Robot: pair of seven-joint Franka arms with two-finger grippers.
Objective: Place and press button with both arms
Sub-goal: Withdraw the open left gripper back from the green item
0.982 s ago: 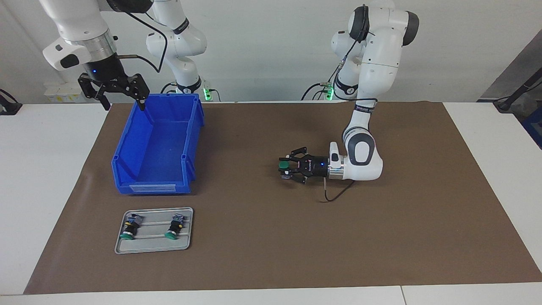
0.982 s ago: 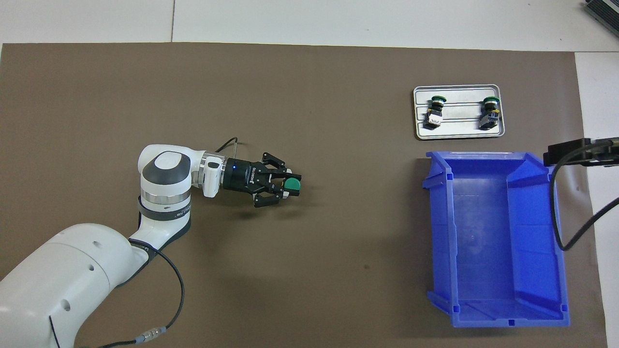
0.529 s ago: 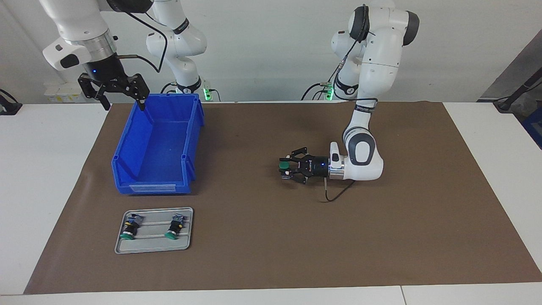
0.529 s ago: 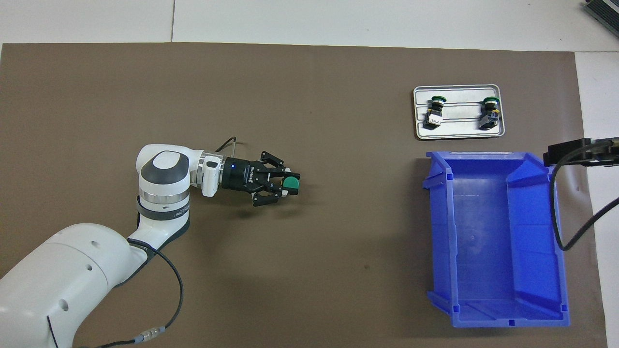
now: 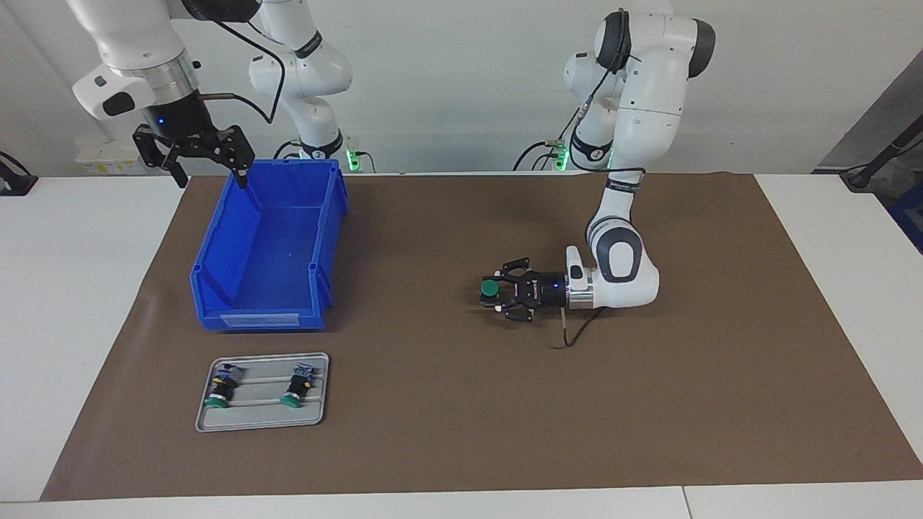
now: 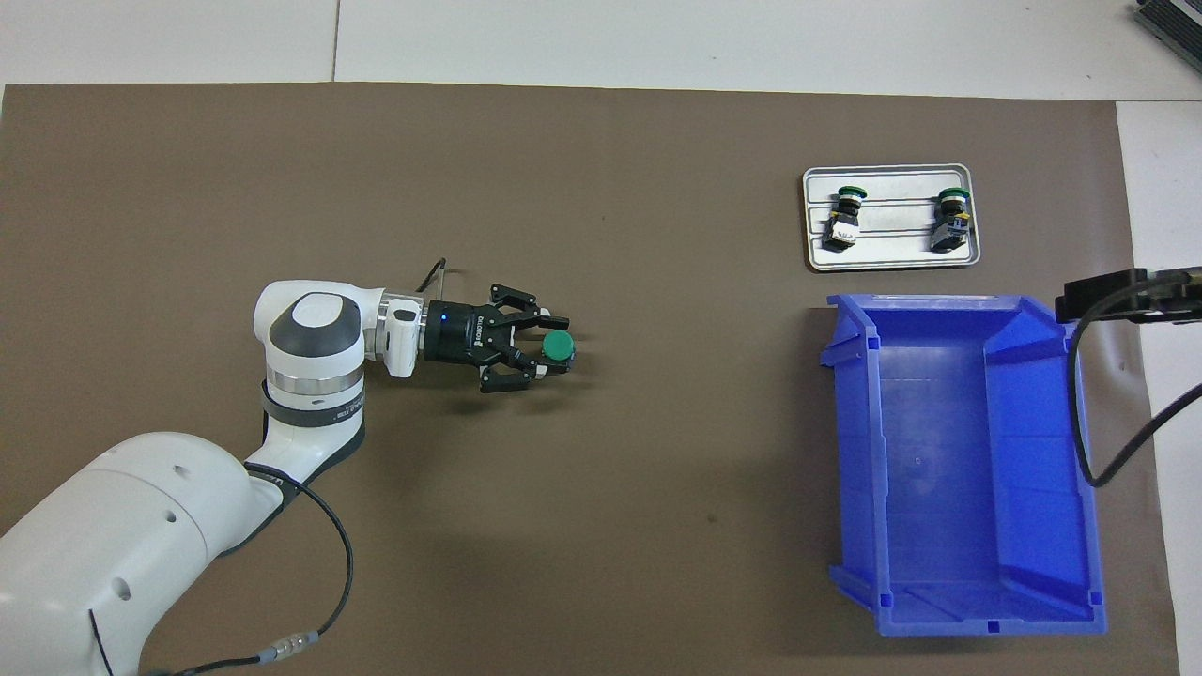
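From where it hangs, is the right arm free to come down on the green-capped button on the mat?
Probably not yet: the left gripper sits around the green-capped button, crowding it. The right gripper hangs over the blue plastic bin's corner, nothing else between.

table (image 5: 86,288) | brown mat (image 5: 461,404) | blue bin (image 5: 268,245) | tray (image 5: 263,418) | button (image 5: 490,289)

Robotics lab bench: two white arms (image 5: 634,86) bolted at a white table (image 5: 79,288) with a brown mat (image 5: 461,404), blue parts bin (image 5: 267,238), metal tray (image 5: 263,422) of spare buttons (industrial push switches), plain wall, loose cabling.
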